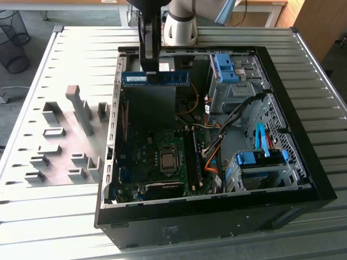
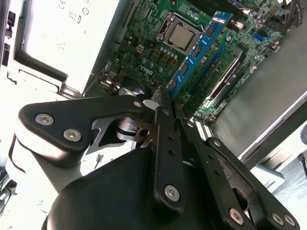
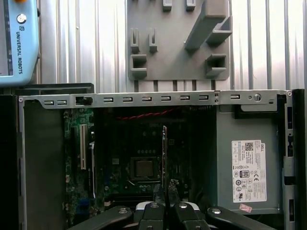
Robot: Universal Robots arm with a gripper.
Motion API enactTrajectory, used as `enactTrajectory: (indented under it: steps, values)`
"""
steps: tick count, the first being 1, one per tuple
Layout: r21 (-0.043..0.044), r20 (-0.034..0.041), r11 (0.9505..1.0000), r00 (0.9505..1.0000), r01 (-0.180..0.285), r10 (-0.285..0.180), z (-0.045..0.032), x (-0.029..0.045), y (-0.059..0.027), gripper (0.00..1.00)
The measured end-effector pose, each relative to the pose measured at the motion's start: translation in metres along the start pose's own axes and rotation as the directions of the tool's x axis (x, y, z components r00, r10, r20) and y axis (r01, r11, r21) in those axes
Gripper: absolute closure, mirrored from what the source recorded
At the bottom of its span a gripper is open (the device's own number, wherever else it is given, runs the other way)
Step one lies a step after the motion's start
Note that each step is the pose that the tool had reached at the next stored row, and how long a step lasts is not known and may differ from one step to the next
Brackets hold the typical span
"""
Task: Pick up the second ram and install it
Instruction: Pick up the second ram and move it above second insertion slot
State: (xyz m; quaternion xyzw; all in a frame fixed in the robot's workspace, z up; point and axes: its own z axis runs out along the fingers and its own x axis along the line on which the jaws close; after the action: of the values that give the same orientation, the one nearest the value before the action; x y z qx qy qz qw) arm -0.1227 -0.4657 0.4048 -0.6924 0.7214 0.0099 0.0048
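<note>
Robotics lab or test cell inside an office-type room, not a home; bench is a slotted aluminium table (image 1: 65,54); industrial robot arm (image 1: 181,24) stands at its far side in the exterior view; grey fixture plate (image 1: 57,162) with moulded holders lies on the slats; desktop computer case (image 1: 217,222) with its side off and motherboard (image 1: 146,157) exposed sits there as the workpiece; gripper (image 1: 150,69) is clamped on the second ram (image 1: 162,78) above it; blue-cased handheld controller (image 3: 17,43) beside the case in the first wrist view; past the table, a wire waste basket (image 1: 12,38) on the floor and wooden desks (image 1: 265,8).
</note>
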Motion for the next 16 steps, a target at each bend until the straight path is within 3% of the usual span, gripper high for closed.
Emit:
enactTrajectory:
  steps: [6, 16]
  values:
    - [0.0, 0.0, 1.0, 1.0, 0.0, 0.0, -0.0001, -0.0004, -0.0088, 0.86]
    - [0.0, 0.0, 1.0, 1.0, 0.0, 0.0, -0.0001, -0.0006, -0.0163, 0.86]
